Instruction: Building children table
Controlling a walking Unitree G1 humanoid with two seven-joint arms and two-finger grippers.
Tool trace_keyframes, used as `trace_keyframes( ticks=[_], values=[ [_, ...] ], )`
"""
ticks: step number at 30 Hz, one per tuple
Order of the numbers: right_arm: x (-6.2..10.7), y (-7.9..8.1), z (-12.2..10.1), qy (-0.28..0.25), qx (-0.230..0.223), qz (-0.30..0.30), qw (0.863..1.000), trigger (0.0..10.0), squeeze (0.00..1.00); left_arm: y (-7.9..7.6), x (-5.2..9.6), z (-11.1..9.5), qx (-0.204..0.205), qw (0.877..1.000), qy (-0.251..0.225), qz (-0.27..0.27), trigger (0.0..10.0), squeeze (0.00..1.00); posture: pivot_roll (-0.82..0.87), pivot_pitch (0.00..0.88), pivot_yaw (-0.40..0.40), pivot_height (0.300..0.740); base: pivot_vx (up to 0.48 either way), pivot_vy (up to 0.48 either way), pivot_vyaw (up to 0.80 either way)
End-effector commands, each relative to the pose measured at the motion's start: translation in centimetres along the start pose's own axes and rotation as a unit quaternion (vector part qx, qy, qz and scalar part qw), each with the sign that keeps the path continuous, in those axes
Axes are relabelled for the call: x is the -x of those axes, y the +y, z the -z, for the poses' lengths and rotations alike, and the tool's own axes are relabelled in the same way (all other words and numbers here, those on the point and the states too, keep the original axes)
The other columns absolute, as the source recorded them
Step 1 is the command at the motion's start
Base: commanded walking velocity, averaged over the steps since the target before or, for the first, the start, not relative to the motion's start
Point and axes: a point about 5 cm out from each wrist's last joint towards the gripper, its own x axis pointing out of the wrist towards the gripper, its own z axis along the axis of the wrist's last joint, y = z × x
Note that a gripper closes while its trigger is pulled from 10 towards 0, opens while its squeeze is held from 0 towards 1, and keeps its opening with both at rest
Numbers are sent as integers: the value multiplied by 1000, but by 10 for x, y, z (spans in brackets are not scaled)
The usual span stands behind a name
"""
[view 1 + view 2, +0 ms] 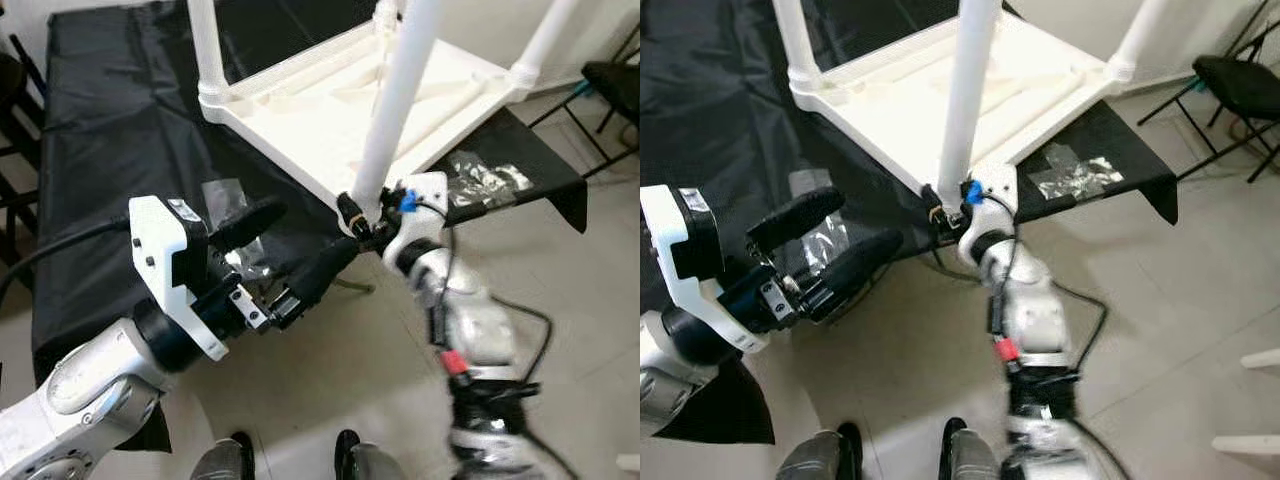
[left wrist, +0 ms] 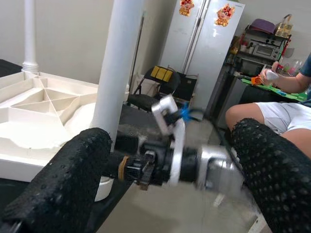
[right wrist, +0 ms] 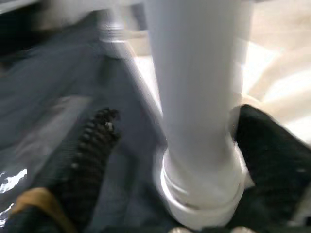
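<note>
black cloth (image 1: 110, 130) covers the desk; the floor (image 1: 560, 290) is pale tile. the left wrist view adds a fridge (image 2: 209, 53) and a seated person (image 2: 272, 111). the white table (image 1: 350, 100) lies upside down, legs up. the right hand (image 1: 362, 222) is open around the nearest leg (image 1: 395, 100) at its base. the left hand (image 1: 275, 255) is open, near it.

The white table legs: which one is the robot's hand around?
The nearest leg, at the table's front corner. The right hand is around its base; the other legs stand farther back, untouched.
</note>
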Motion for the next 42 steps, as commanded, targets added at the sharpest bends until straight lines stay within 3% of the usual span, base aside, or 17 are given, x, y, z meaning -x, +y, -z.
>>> trace_keyframes(
  ticks=[1,9,10,11,12,16,20,21,23,24,25,26,34,38,40,41,42],
  values=[
    [1,-1,-10,-8,23,-56,998,10000,1000,-4,0,2,9,1000,6,6,10000,0,70,326,-60,740,0,0,0],
    [-4,-39,-43,-22,106,-85,990,10000,1000,-6,1,3,12,1000,7,6,10000,0,87,337,-70,740,0,0,0],
    [-10,-40,-50,-26,109,-109,988,10000,847,-6,1,3,12,1000,7,5,10000,0,86,340,-69,740,0,0,0],
    [-10,-40,-50,-26,109,-109,988,10000,847,-6,1,3,12,1000,7,5,10000,0,86,340,-69,740,0,0,0],
    [-15,-40,-56,-29,116,-132,984,10000,0,-7,1,3,12,1000,8,4,10000,0,86,340,-69,740,0,0,0],
    [-27,-29,-66,-35,91,-243,965,10000,0,-8,1,3,12,1000,8,3,10000,0,99,341,-68,740,0,0,0],
    [-31,-27,-69,-25,95,-281,955,10000,0,-9,2,2,11,1000,8,3,10000,0,104,340,-72,740,0,0,0],
    [-34,-30,-73,-17,112,-288,951,3255,0,-9,2,2,11,1000,8,3,10000,0,107,340,-73,740,0,0,0],
    [-34,-30,-73,-17,112,-288,951,3255,0,-9,2,2,11,1000,8,3,10000,0,107,340,-73,740,0,0,0],
    [-35,-33,-78,-11,125,-291,948,1725,0,-9,3,2,10,1000,8,3,10000,0,106,339,-77,740,0,0,0],
    [-35,-33,-78,-11,125,-291,948,1725,0,-9,3,2,10,1000,8,3,10000,0,106,339,-77,740,0,0,0],
    [-34,-37,-82,-3,141,-296,945,0,0,-9,3,2,10,1000,9,2,10000,0,106,339,-77,740,0,0,0],
    [-19,-48,-80,40,174,-334,925,0,0,-11,3,4,14,1000,10,0,10000,0,97,339,-82,740,0,0,0],
    [-16,-47,-59,56,142,-259,954,0,0,-11,2,4,13,1000,10,2,10000,0,70,338,-89,740,0,0,0],
    [-14,-41,-40,44,97,-158,982,0,0,-11,3,4,13,1000,10,2,10000,0,74,337,-103,740,0,0,0],
    [-14,-41,-40,44,97,-158,982,0,0,-11,3,4,13,1000,10,2,10000,0,74,337,-103,740,0,0,0],
    [-11,-34,-23,37,70,-73,994,0,0,-11,3,4,12,1000,9,1,10000,0,78,335,-108,740,0,0,0]
  ],
)
